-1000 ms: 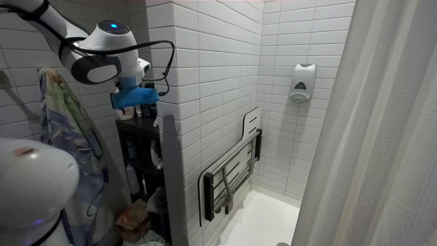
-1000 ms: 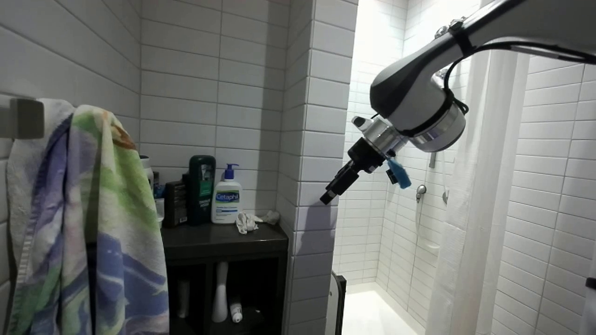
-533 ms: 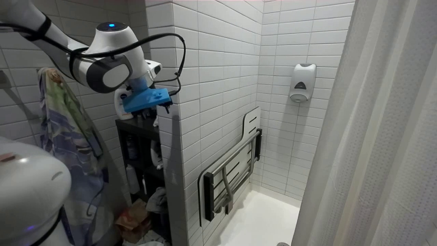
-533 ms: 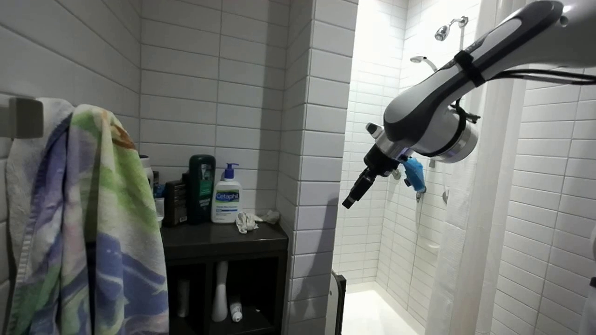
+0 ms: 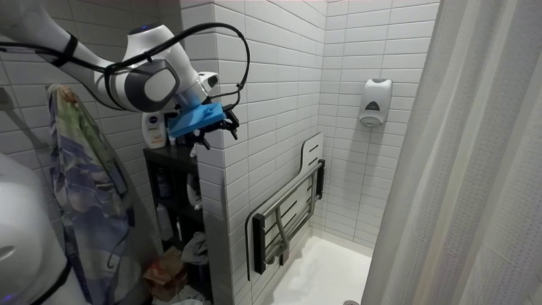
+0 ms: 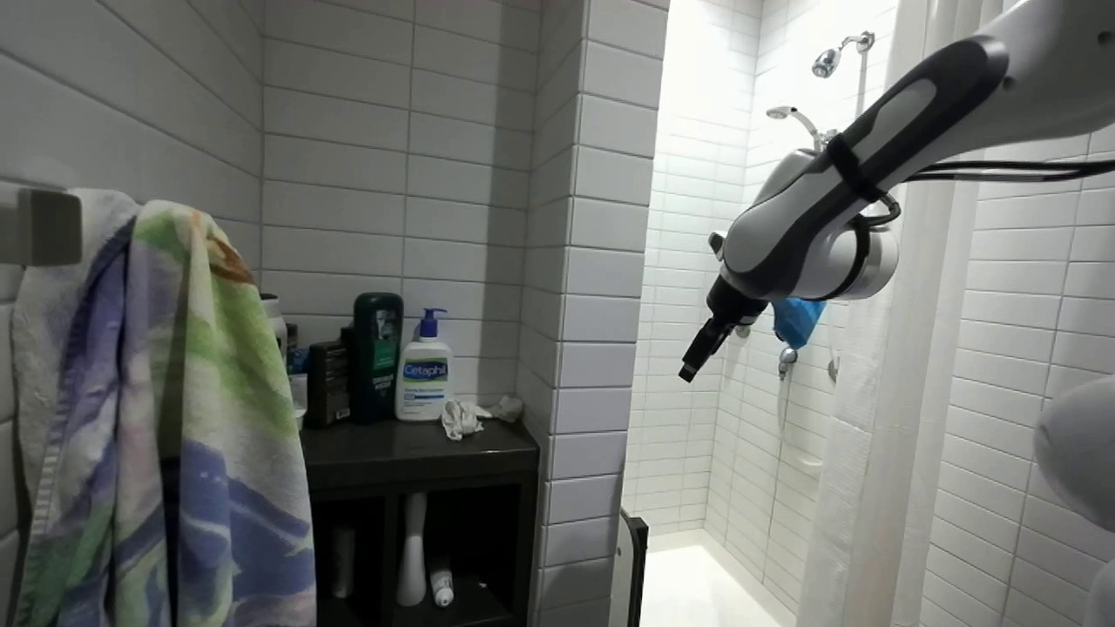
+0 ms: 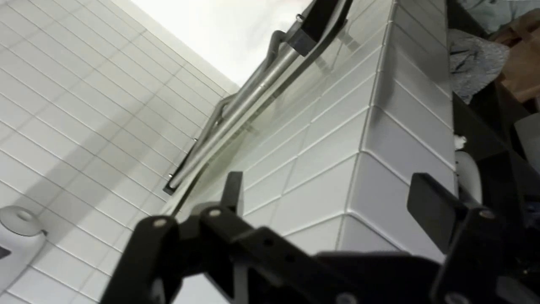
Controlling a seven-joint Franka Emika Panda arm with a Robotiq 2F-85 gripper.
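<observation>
Hovering black two-finger gripper (image 7: 331,200): jaws are spread apart, nothing is held.
White-tiled wall corner (image 7: 358,169): is seen beyond the jaws, apparently untouched.
Handling: no grasp is made; all is judged left.

Noted, clearly legible in an exterior view, brand name "Cetaphil" on blue-and-green label (image 6: 425,370) of white pump bottle (image 6: 423,406); could not make out finer lines below. Saw pale lettering on dark green bottle (image 6: 376,357) alongside, too small to decipher. Noted, in an exterior view, round dark-blue emblem (image 5: 153,120) on white toiletry bottle (image 5: 155,134), apparently reading "NIVEA"; could not read remaining print there.
</observation>
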